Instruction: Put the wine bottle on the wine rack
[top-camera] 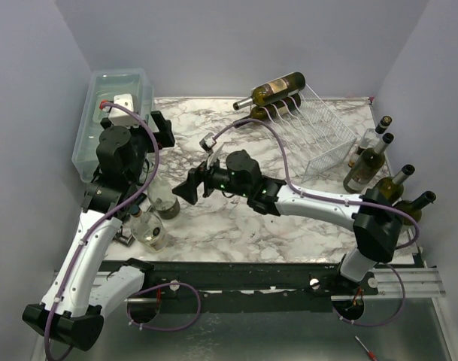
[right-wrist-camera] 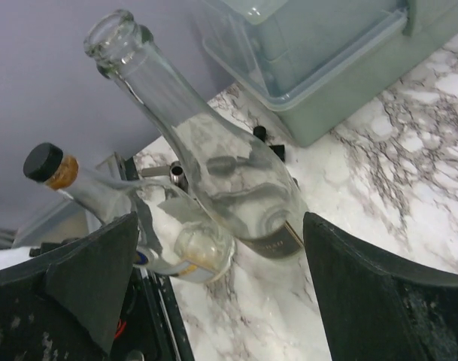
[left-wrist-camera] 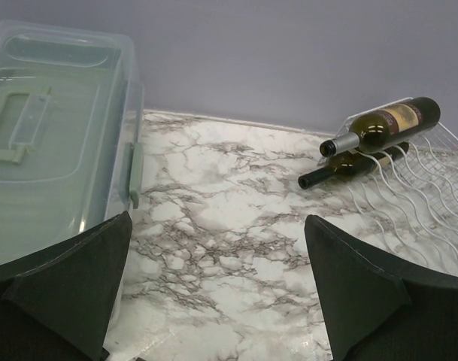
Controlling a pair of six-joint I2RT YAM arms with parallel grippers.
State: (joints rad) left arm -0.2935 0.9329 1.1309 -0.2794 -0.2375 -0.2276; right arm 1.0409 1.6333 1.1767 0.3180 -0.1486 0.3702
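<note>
Two clear glass wine bottles stand at the table's left front: an uncorked one [top-camera: 165,204] [right-wrist-camera: 213,165] and a corked one [top-camera: 149,229] [right-wrist-camera: 150,218] beside it. My right gripper [top-camera: 185,188] [right-wrist-camera: 217,301] is open, pointing at them, a short way off. The white wire wine rack [top-camera: 311,131] [left-wrist-camera: 424,188] sits at the back right with two dark bottles [top-camera: 272,92] [left-wrist-camera: 386,128] in its left channels. My left gripper [top-camera: 159,129] [left-wrist-camera: 213,301] is open and empty above the marble, next to the bin.
A translucent lidded plastic bin [top-camera: 112,113] [left-wrist-camera: 56,135] stands at the back left. Several more bottles [top-camera: 373,162] stand along the right edge of the table. The left arm's cable loops near the clear bottles.
</note>
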